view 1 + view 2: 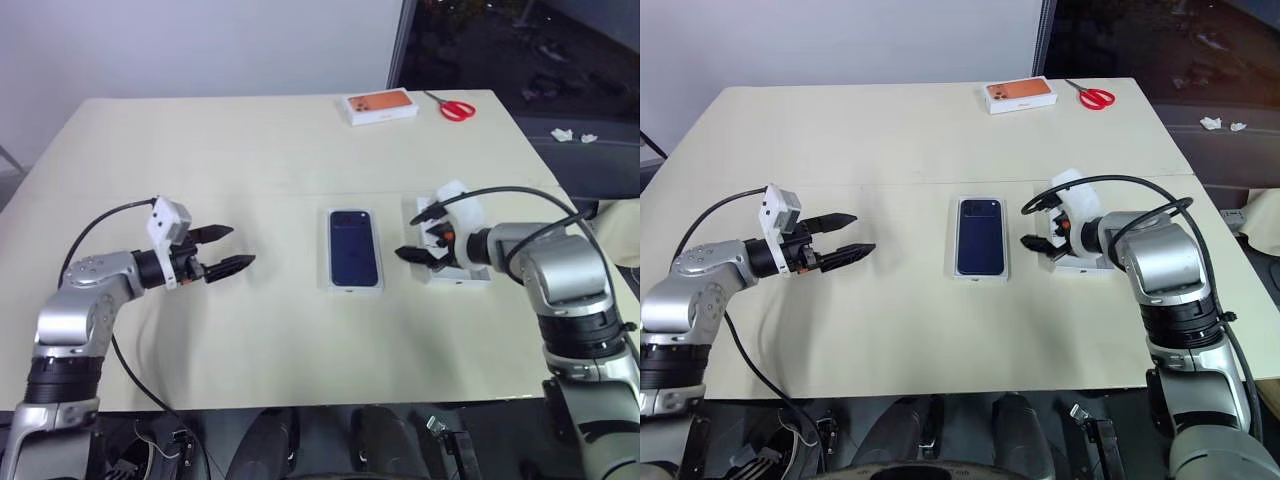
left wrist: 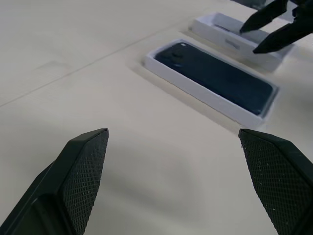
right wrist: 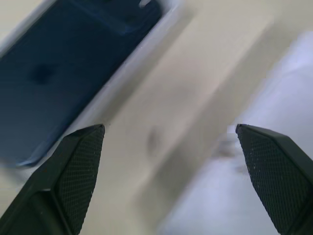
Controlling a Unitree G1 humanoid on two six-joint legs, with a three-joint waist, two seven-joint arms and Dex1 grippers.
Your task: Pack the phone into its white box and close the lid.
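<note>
At the table's middle lies a white box whose top shows a dark navy phone back, camera cluster at the far end. I cannot tell whether that is the phone lying in the white box or the lid's print. Just right of it sits a shallow white box part, open side up. My right gripper hangs open over its inner edge, pointing toward the middle box. My left gripper stands open well to the left of the box, aimed at it, nothing between its fingers.
A white box with an orange phone picture and red-handled scissors lie at the far edge of the cream table. Bare tabletop stretches between my left gripper and the middle box.
</note>
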